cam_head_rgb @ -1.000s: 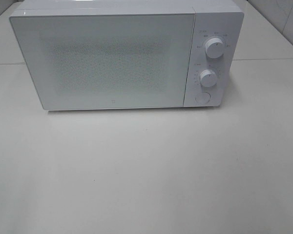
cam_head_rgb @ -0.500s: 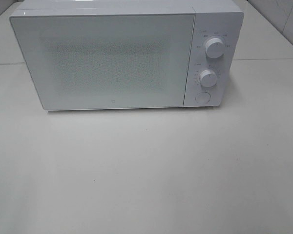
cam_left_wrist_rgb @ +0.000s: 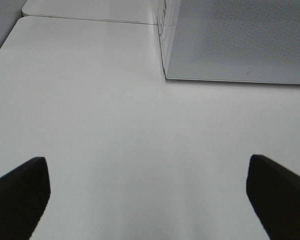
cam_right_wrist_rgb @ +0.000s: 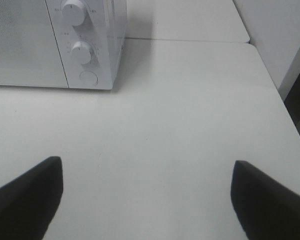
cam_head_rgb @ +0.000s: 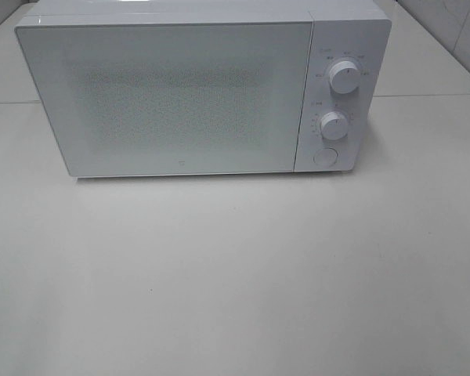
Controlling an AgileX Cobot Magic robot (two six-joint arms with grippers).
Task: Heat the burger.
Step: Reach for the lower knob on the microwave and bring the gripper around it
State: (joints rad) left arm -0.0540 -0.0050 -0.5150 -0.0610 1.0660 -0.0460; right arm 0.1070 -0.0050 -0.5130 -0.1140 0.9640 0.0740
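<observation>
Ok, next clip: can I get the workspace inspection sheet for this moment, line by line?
Surface: white table, with a seam to a second tabletop behind it.
Job's things: burger not seen in any view; white microwave has its door shut, and the dotted window shows nothing of the inside.
Controls: upper knob, lower knob, round button beneath them.
Clutter: nothing seen.
Grippers: left gripper open, nothing between its fingers; right gripper open, nothing between its fingers; both over the table in front of the microwave.
Cables: nothing seen.
Surroundings: tiled wall at back right.
</observation>
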